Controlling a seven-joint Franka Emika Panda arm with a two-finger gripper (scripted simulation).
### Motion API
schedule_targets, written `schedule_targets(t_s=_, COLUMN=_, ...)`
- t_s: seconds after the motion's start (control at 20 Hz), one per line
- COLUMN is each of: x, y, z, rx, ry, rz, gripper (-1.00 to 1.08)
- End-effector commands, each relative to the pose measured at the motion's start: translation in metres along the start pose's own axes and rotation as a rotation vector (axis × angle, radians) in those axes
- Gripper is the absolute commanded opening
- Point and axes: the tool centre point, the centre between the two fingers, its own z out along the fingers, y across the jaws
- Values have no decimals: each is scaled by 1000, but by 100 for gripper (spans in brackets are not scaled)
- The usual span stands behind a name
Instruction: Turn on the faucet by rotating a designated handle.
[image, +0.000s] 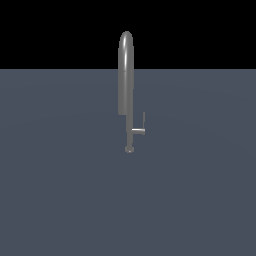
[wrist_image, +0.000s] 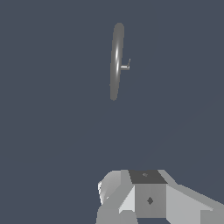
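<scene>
Gripper (wrist_image: 151, 199): 1, seen only in the wrist view as a grey housing, well apart from the target; fingers hidden, so spread or pressed together cannot be told. Tabletop (image: 60, 190): 1, plain grey-blue. Faucet (image: 126, 75): 1, upright gooseneck at the middle of the tabletop. Handle (image: 139, 130): 1, L-shaped lever projecting from the stem toward the exterior view's right, its bar pointing up, untouched. Progress, as judged: nothing done; approach, contact and rotation of the handle all remain.
</scene>
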Motion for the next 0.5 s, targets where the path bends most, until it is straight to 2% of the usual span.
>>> schedule_targets(t_s=0.0, x=0, y=0, z=0, rx=0, ry=0, rz=0, gripper=-100)
schedule_targets(t_s=0.45, x=11, y=0, z=3, rx=28, ry=-27, rz=30, gripper=-100)
